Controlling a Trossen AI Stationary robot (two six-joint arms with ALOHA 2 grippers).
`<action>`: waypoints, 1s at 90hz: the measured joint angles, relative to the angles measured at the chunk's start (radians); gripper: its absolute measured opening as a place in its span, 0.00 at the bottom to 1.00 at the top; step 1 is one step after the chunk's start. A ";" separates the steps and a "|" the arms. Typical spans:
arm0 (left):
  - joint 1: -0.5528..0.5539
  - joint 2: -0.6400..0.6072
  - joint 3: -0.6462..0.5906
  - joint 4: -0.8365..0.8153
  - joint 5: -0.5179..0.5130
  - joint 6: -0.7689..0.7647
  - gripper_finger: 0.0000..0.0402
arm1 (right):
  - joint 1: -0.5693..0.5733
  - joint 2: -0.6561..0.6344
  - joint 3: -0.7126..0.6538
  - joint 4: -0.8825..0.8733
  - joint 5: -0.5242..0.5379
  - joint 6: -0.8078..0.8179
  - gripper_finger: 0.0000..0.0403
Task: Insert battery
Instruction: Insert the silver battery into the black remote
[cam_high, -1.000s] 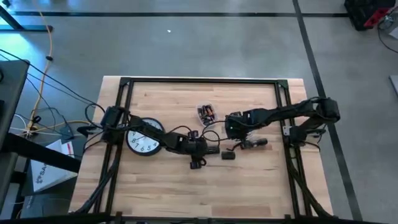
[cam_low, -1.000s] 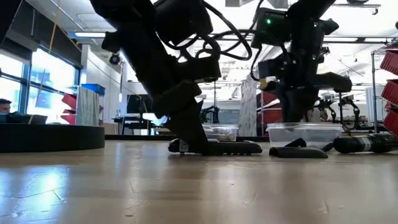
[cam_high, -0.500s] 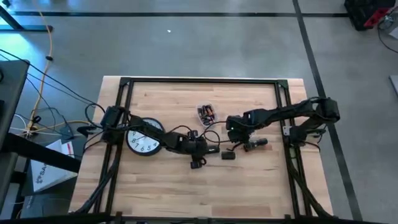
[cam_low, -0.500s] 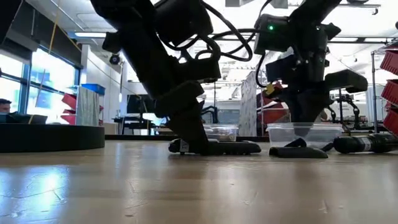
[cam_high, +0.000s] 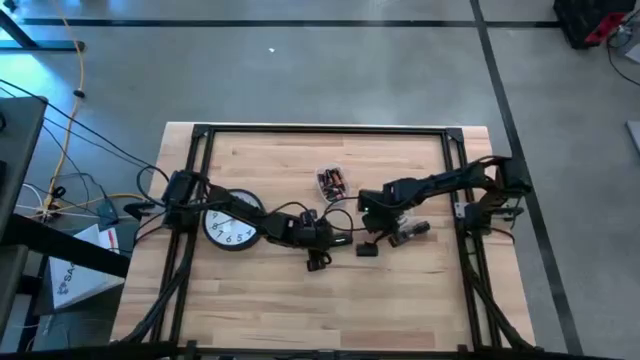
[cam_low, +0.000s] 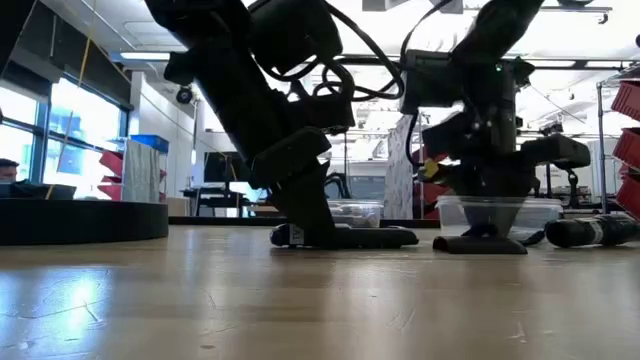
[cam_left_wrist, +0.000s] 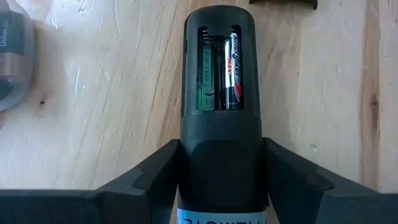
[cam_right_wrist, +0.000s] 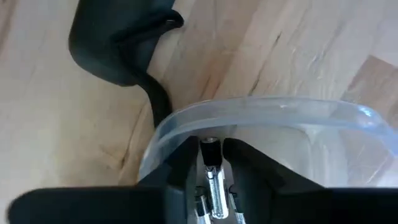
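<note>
Left wrist view: we saw the left gripper (cam_left_wrist: 221, 180) clamped on the remote (cam_left_wrist: 220, 93), one battery (cam_left_wrist: 234, 71) seated, one slot free. Farther off, the right gripper (cam_right_wrist: 211, 163) held a second battery (cam_right_wrist: 212, 177) near a clear container (cam_right_wrist: 267, 118). We judged the thin pinch could slip or tilt at the slot.

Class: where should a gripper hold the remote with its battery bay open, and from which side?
Clamp the remote on its body below the bay, across its sides, coming from the closed end as the left gripper does; the empty slot stays reachable.
</note>
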 joint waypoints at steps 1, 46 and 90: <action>0.000 0.000 0.000 0.000 0.000 0.001 0.46 | -0.001 0.000 0.000 0.001 0.003 0.000 0.21; 0.011 0.000 0.000 0.000 0.002 0.030 0.46 | -0.016 0.002 -0.003 0.047 0.034 -0.005 0.02; 0.011 0.000 0.000 -0.001 0.000 0.030 0.46 | -0.016 -0.137 0.157 -0.084 0.181 0.130 0.00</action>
